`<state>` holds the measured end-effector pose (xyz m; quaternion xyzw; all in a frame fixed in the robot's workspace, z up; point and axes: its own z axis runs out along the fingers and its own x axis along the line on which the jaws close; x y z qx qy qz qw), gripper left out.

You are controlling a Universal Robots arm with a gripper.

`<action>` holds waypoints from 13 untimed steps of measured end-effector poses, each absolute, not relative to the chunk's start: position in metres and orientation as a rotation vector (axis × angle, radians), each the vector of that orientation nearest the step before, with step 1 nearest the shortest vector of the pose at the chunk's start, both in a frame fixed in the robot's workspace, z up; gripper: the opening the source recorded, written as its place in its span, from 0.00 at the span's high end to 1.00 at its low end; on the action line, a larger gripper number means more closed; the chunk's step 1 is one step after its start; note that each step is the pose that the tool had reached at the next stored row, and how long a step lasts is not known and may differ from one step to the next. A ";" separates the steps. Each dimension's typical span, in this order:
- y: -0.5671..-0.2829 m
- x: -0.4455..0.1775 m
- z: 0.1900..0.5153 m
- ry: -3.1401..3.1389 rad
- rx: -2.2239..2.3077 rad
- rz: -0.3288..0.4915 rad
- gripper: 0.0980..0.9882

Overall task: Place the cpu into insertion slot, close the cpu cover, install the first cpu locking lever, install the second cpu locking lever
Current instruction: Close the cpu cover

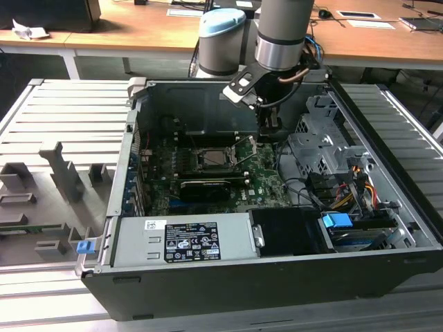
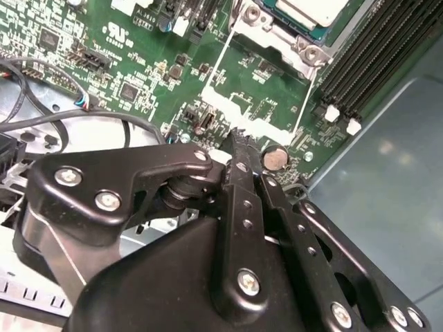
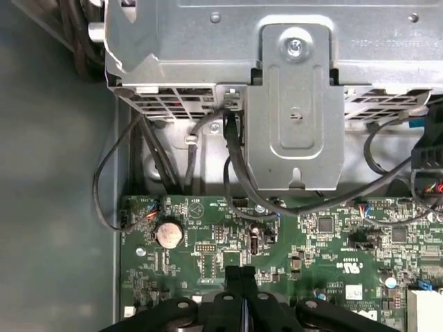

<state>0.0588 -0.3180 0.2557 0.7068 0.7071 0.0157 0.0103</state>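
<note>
- The open case (image 1: pixel 208 290) lies on its side in the exterior view, and the arm (image 1: pixel 280 28) drops into it from the far edge.
- The power supply (image 1: pixel 183 238) runs along the near wall. The drive cage (image 1: pixel 315 149) sits at the exterior view's right, and the first wrist view looks straight onto its steel plate (image 3: pixel 294 104), with cables (image 3: pixel 232 173) looping under it.
- The green board (image 1: pixel 263 180) covers the floor, and the black card (image 1: pixel 205 187) lies across it just on the near side of the slot.
- The gripper (image 1: pixel 268 136) hangs over the board between the slot and the drive cage, touching neither.
- The wrist views settle what the exterior view can't. In the first, the gripper (image 3: pixel 242 273) has its jaws pressed together with just a seam between them and nothing held. In the second, the gripper (image 2: pixel 240 137) shows a serrated tip at the free edge of the open cpu cover.
- The slot (image 1: pixel 214 158) is mid-board in the exterior view.
- Up close in the second wrist view, the cover (image 2: pixel 273 38) stands open, swung off the socket toward the gripper. It is not latched.
- The cpu (image 2: pixel 311 7) sits in the socket, silver top up, well apart from the tips.
- The memory slots (image 2: pixel 374 55) run beside the socket, clear in the second wrist view.
- The coin cell (image 2: pixel 275 159) is right beside the tip in the second wrist view, and it sits off to one side (image 3: pixel 168 234) in the first.
</note>
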 end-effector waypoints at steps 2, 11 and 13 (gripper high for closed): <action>-0.318 0.061 0.255 2.208 2.207 0.048 0.99; -0.318 0.065 0.245 2.211 2.210 0.041 0.99; -0.318 0.063 0.245 2.211 2.210 0.041 0.99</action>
